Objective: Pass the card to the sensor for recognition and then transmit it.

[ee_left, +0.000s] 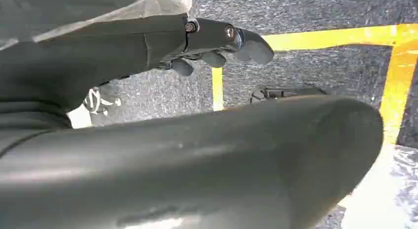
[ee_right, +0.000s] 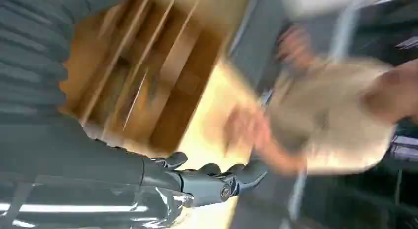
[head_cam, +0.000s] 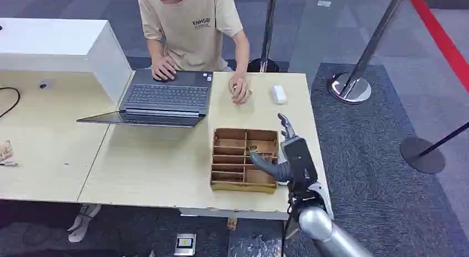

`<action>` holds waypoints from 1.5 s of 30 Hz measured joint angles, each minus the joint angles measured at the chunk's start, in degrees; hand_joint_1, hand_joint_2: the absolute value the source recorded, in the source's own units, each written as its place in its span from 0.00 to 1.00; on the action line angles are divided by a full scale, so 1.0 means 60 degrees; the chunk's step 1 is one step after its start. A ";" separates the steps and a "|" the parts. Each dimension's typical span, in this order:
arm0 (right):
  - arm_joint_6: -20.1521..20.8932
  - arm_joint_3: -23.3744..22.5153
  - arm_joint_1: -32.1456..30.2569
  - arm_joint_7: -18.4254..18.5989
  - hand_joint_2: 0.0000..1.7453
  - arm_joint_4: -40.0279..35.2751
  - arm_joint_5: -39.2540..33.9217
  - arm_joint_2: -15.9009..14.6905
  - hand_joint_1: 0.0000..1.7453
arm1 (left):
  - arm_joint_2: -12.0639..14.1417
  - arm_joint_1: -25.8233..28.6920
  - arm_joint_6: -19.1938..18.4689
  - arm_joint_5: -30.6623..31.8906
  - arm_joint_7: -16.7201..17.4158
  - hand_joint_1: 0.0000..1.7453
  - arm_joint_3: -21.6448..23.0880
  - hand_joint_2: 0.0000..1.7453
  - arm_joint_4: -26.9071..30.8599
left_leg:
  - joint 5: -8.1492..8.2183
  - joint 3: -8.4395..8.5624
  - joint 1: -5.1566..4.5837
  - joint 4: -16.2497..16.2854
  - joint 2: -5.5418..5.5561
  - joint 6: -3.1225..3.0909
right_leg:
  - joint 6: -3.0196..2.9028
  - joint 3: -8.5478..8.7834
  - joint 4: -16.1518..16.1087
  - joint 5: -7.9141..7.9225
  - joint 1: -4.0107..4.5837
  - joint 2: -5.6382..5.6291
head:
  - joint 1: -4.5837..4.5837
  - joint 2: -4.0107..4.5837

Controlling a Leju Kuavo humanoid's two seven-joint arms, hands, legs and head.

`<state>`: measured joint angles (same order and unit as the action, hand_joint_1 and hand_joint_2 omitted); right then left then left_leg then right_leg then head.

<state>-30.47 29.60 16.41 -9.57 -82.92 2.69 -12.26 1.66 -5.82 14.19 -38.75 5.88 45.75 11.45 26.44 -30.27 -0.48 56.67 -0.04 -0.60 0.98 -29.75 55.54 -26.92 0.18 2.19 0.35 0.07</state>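
Note:
A brown wooden box (head_cam: 242, 185) split into several slots sits on the table near its right edge. My right hand (head_cam: 291, 155) hovers at the box's right side, fingers stretched forward and apart, thumb reaching over the slots, holding nothing. The right wrist view is blurred; it shows the box (ee_right: 162, 76) beside my right hand (ee_right: 207, 182), with thin pale edges in the slots that could be cards. A small white sensor (head_cam: 279, 94) lies on the table beyond the box. My left hand (ee_left: 217, 39) hangs over the floor, holding nothing, its fingers extended.
A person (head_cam: 191, 25) sits across the table, one hand on an open laptop (head_cam: 166, 96), the other hand (head_cam: 239, 93) resting near the sensor. A white box (head_cam: 61, 44) stands at the back left. Stanchion posts (head_cam: 349, 87) stand on the carpet to the right.

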 joint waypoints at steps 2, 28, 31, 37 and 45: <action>0.0378 -0.0047 -0.0019 -0.0488 0.00 -0.0437 -0.1341 0.0306 0.00 | -0.0018 -0.0001 0.0007 0.0029 0.0000 0.00 0.0000 0.00 0.0000 | -0.0003 0.0005 0.0001 0.0000 0.0000 0.0004 | -0.0001 0.0001 0.0000 -0.0001 0.0001 0.0001 | 0.0000 0.0000; 0.0988 0.0058 -0.0084 0.0027 1.00 -0.2194 -0.1018 0.1388 0.00 | -0.0565 -0.0601 0.0095 0.1319 0.0747 0.00 0.0980 0.00 0.0029 | -0.0016 0.0009 0.0000 0.0000 0.0002 0.0010 | -0.0008 0.0014 0.0004 0.0006 -0.0002 0.0000 | 0.0000 0.0000; 0.0638 0.0295 0.0087 0.0816 1.00 -0.2055 0.0652 0.1366 0.00 | -0.0568 -0.0545 0.0095 0.1322 0.0780 0.00 0.1038 0.00 0.0025 | -0.0016 0.0008 0.0000 0.0000 0.0001 0.0009 | -0.0007 0.0013 0.0003 0.0006 -0.0002 0.0001 | 0.0004 0.0000; 0.0175 0.0514 0.0524 0.1358 1.00 -0.1881 0.1925 0.1250 0.00 | -0.0568 -0.0543 0.0095 0.1363 0.0703 0.00 0.1162 0.00 0.0026 | -0.0020 0.0012 -0.0002 0.0000 0.0001 0.0011 | -0.0007 0.0014 0.0003 0.0009 -0.0004 0.0001 | 0.0004 0.0000; -0.0058 0.0685 0.1243 0.2928 1.00 -0.1779 0.7546 0.0900 0.00 | -0.0565 -0.0557 0.0058 0.1519 0.0904 0.00 0.1235 0.00 0.0026 | -0.0019 0.0013 -0.0002 0.0000 0.0001 0.0011 | -0.0007 0.0014 0.0003 0.0010 -0.0005 0.0000 | 0.0000 0.0000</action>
<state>-30.82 33.70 23.87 8.00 -93.59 47.96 -6.86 -1.73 -9.16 14.53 -29.64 11.30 53.16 11.61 26.33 -30.19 -0.49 56.67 -0.03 -0.54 0.94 -29.66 55.56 -26.86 0.15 2.18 0.35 0.07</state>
